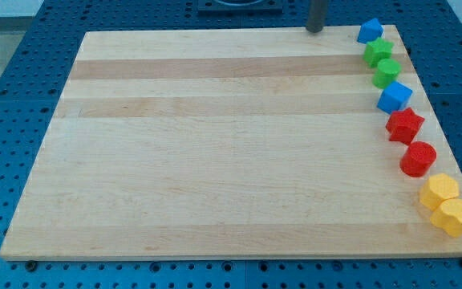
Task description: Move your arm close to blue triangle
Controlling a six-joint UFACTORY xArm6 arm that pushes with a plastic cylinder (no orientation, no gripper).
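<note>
Nearest the view's bottom, at the right edge of the wooden worktop [215, 160]: two yellow blocks [446, 205] touching each other. Further up that edge, a red cylinder [418, 158], then a red star [405, 125], then a blue cube [394, 97]. Beyond, a green cylinder [387, 73] and a green star [378, 51], close together. Farthest, in the top right corner, the blue triangle [369, 31]. My tip [315, 30] at the top edge, near that block on its left, level with it, not touching. No gripper on this rod, so nothing held.
</note>
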